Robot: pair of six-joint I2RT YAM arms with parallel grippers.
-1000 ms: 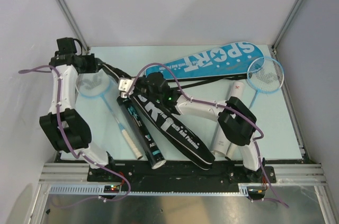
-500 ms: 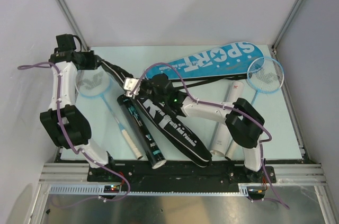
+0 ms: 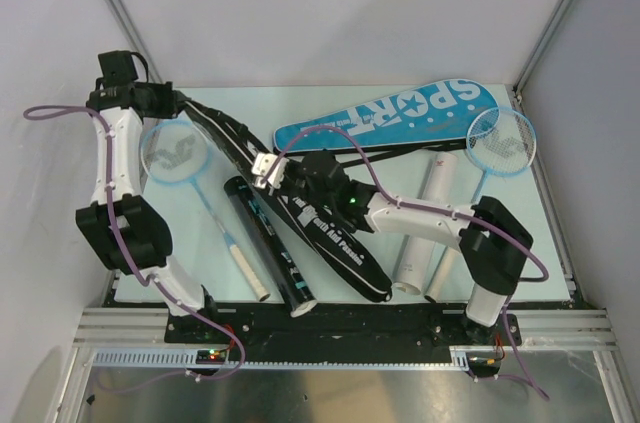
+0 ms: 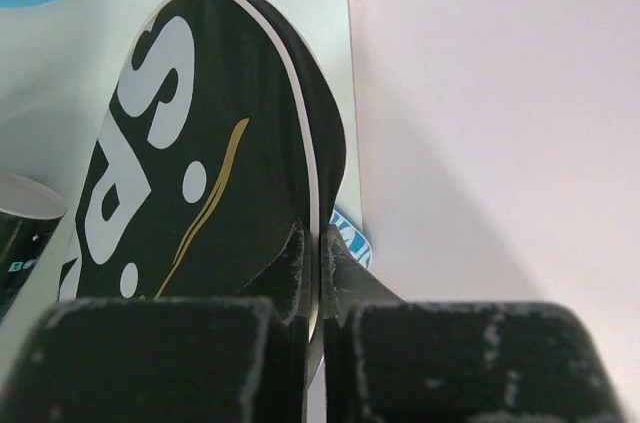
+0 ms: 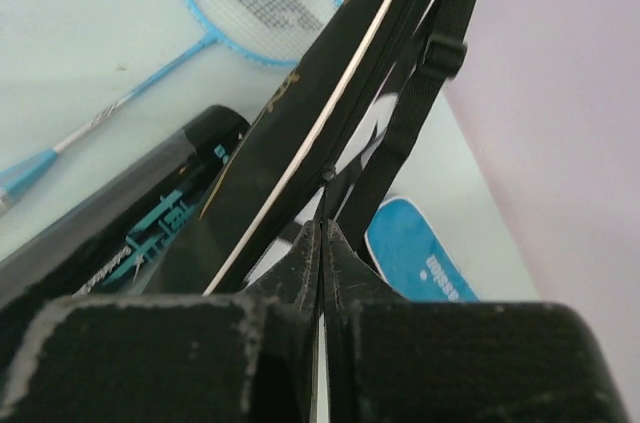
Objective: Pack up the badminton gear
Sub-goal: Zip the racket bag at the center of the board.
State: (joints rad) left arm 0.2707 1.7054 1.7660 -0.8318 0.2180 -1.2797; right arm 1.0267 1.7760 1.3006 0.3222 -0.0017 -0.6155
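Blue cover [image 3: 400,115], white "SPORT" lettering, black cover [image 3: 343,256]

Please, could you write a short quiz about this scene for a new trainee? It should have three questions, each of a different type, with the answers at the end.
1. True or false: the left gripper and the right gripper are both shut on the black cover.
2. Which of these lies closest to the far wall? A. the black tube. B. the blue cover. C. the white tube.
3. Fill in the number: ___ rackets lie on the table.

Key: 1. True. 2. B. 3. Two.
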